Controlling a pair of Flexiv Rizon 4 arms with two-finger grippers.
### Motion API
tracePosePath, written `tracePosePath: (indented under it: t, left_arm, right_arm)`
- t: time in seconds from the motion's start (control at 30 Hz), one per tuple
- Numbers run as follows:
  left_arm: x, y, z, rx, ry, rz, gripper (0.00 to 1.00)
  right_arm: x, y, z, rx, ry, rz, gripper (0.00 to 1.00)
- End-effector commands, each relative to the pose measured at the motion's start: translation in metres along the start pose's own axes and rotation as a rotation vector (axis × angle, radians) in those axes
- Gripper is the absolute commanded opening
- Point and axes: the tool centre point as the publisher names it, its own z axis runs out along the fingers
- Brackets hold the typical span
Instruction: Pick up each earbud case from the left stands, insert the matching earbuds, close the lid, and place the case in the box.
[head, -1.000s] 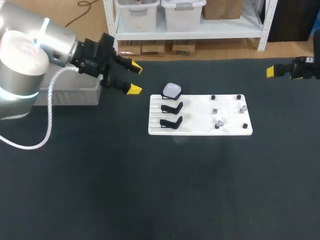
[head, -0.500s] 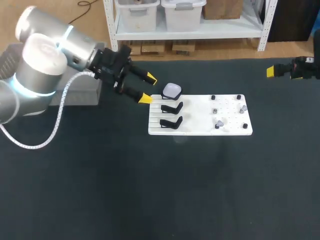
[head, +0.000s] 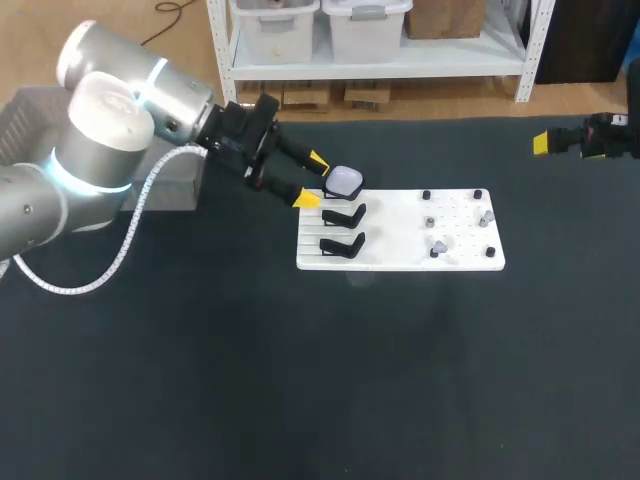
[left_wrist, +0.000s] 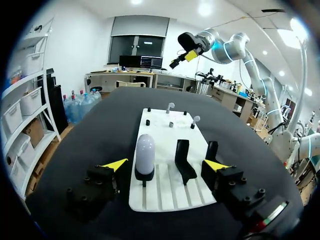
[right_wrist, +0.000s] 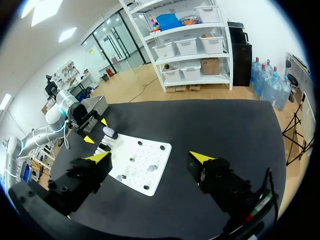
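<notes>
While my left pincer (left_wrist: 166, 164) hangs with its fingers wide apart and nothing in it, the earbud case (left_wrist: 145, 154) sits just ahead of the gap, nearer one finger than the other, with neither tip touching it. It stands upright, its lower end seated in a black stand (left_wrist: 144, 176) at the near end of the white board (left_wrist: 170, 192).

I judge the case to be light and stiff, a smooth rounded pale shell that will be slippery under my tips. It could squirt out if I pinch near the domed top. I would close on its two broad sides around the middle, above the cradle and clear of the lid seam, with modest force. Then I would lift straight up so it does not catch on the stand or drag the board across the surface (left_wrist: 90, 130).

Beside it stand two empty stands (left_wrist: 183, 161) of the same black kind. Farther along the board the earbuds (left_wrist: 170, 106) perch on small pegs; these look tiny and easy to knock off. My right pincer (right_wrist: 150, 159) is well apart from all this, over the far side of the surface, its fingers likewise spread on nothing.
</notes>
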Motion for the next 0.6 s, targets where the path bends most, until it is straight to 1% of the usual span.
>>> tracePosePath:
  t: [0.03,0.07,0.17,0.23,0.3,0.5,0.57,0.6]
  left_arm:
    - [0.0,0.008,0.005,-0.015,-0.005,0.013,0.92]
    - [0.0,0.009,0.005,-0.016,-0.005,0.015,0.91]
    - [0.0,0.012,0.008,-0.026,-0.003,0.037,0.81]
    - [-0.001,0.012,0.01,-0.028,-0.002,0.043,0.79]
    - [-0.002,0.012,0.011,-0.027,-0.005,0.05,0.79]
    - [-0.003,0.019,0.015,-0.027,-0.011,0.061,0.69]
    - [-0.002,0.02,0.015,-0.028,-0.012,0.064,0.62]
    - [-0.002,0.021,0.016,-0.027,-0.012,0.063,0.53]
  right_arm:
    - [0.0,0.0,0.0,0.001,0.0,0.0,1.0]
    - [0.0,0.0,0.0,0.001,0.0,0.0,1.0]
    - [0.0,0.0,0.0,0.001,0.0,0.0,1.0]
    - [0.0,0.0,0.0,0.001,0.0,0.0,1.0]
    - [0.0,0.0,0.0,0.001,0.0,0.0,1.0]
    - [0.0,0.0,0.0,0.001,0.0,0.0,1.0]
    - [0.0,0.0,0.0,0.001,0.0,0.0,1.0]
    - [0.0,0.0,0.0,0.001,0.0,0.0,1.0]
